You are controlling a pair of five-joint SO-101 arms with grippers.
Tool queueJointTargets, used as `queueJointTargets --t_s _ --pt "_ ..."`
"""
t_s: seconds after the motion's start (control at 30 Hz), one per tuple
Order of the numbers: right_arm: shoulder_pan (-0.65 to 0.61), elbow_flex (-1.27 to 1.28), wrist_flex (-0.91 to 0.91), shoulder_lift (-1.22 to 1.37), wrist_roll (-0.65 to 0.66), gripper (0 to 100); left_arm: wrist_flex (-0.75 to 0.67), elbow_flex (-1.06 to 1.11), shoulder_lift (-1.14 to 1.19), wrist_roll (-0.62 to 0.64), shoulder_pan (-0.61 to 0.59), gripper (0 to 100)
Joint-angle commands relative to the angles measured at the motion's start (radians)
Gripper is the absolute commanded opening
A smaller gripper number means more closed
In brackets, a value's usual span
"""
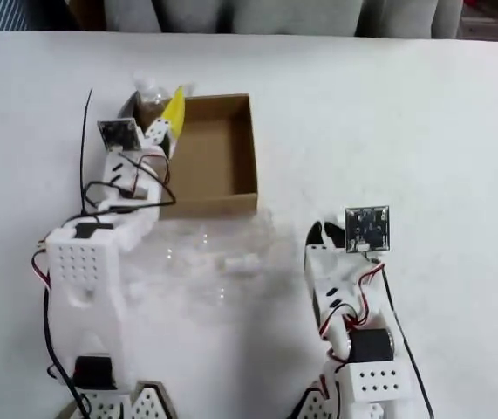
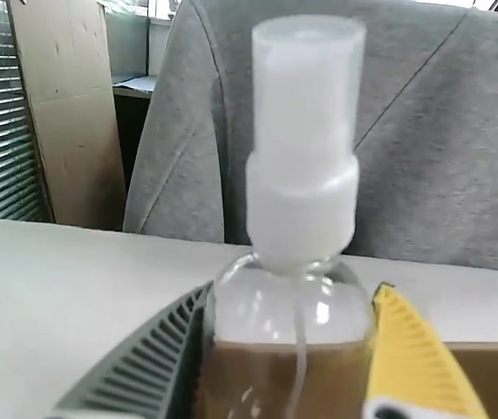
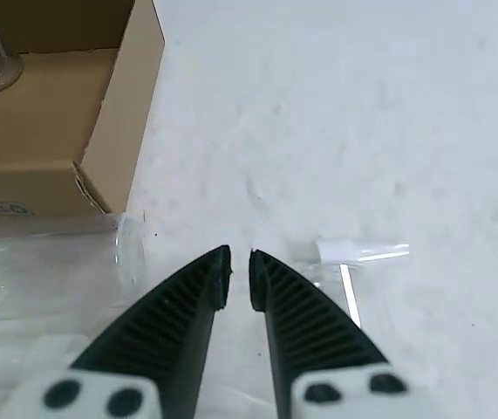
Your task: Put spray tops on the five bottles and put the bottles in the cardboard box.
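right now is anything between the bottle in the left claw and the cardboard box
Nothing visible. The clear plastic bottle with a white spray top sits in the left claw at a far corner of the open brown cardboard box, whose floor beside it is bare.

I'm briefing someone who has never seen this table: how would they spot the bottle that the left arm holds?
Find the open brown cardboard box on the white table. At its far left corner the left gripper holds a clear rounded plastic bottle. Unlike the clear bottles lying before the box, it is upright, with a white spray top.
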Motion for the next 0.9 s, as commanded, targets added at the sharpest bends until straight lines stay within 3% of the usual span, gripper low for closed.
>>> queueJointTargets --t_s 0.0,0.37,0.87 --pt "-0.001 0.009 -0.025 -0.008 0.002 1.5 0.109 -0.025 -0.119 0.014 -0.041 27" --pt "-0.001 0.009 -0.025 -0.008 0.002 1.5 0.109 0.097 -0.234 0.011 -0.015 27" --pt "-0.001 0.009 -0.025 -0.008 0.002 1.5 0.115 0.104 -0.248 0.011 -0.007 27"
